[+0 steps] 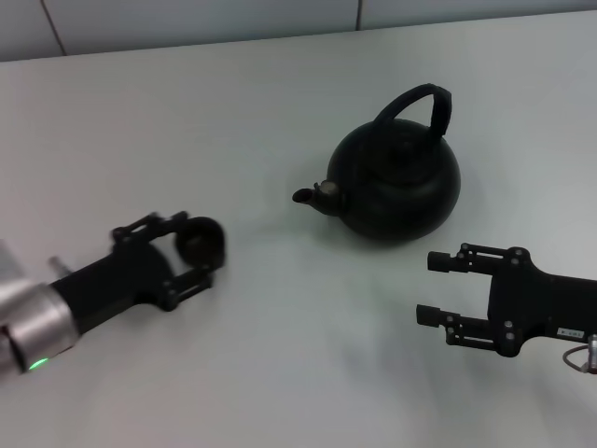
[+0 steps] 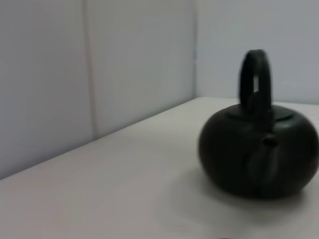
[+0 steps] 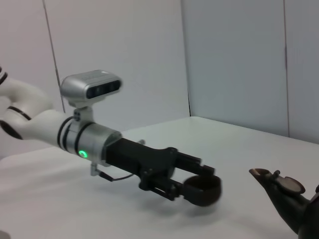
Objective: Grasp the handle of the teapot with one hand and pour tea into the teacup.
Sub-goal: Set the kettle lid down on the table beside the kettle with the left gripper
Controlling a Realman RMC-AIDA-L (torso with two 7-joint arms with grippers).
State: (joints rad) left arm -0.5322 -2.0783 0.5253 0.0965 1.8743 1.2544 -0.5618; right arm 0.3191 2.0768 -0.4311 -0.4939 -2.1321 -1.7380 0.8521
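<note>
The matte-black teapot [image 1: 401, 182] stands upright on the white table, right of centre, its spout [image 1: 308, 196] pointing left. Its arched handle [image 1: 422, 105] stands up over the lid, free of both grippers. My left gripper [image 1: 198, 247] is shut on the small dark teacup [image 1: 201, 240], left of the spout and apart from it. My right gripper [image 1: 429, 287] is open and empty, in front of the teapot and slightly right. The left wrist view shows the teapot [image 2: 259, 149] and handle [image 2: 255, 74]. The right wrist view shows the left gripper [image 3: 199, 185] holding the teacup [image 3: 203, 189], and the spout [image 3: 271, 180].
The white table [image 1: 280, 355] runs back to a pale wall [image 1: 187, 23] behind the teapot. Nothing else stands on it.
</note>
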